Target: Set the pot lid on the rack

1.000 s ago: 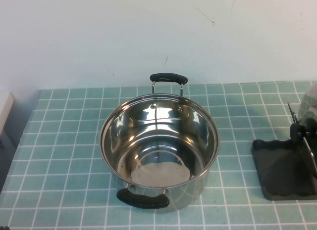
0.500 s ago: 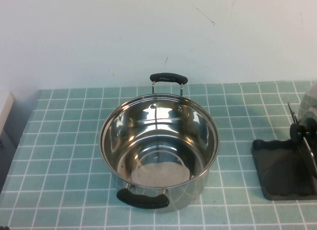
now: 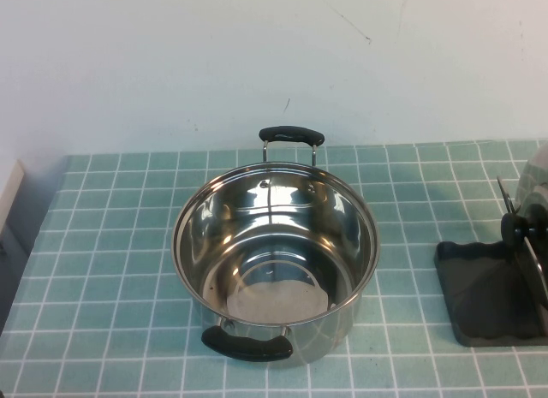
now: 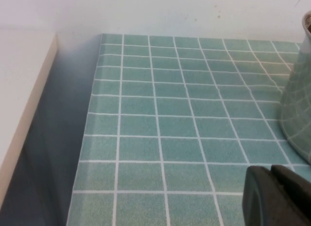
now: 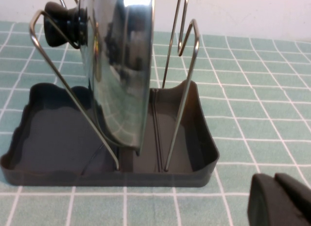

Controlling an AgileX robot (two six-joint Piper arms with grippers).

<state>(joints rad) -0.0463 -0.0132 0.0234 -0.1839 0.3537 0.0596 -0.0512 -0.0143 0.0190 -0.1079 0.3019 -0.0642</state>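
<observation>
The shiny steel pot lid point(image 5: 119, 75) with its black knob point(image 5: 60, 24) stands on edge between the wire bars of the dark grey rack point(image 5: 194, 153). In the high view the rack point(image 3: 484, 295) is at the table's right edge, with the lid point(image 3: 535, 188) partly cut off. My right gripper point(image 5: 279, 199) is shut and empty, low over the tiles just in front of the rack, apart from it. My left gripper point(image 4: 277, 197) is shut and empty, low near the table's left edge, well in front of the pot and to its left. Neither gripper shows in the high view.
A deep steel pot point(image 3: 276, 261) with two black handles stands open in the middle of the teal tiled table point(image 3: 103, 270). A white ledge point(image 4: 22, 99) lies beyond the table's left edge. A white wall stands behind.
</observation>
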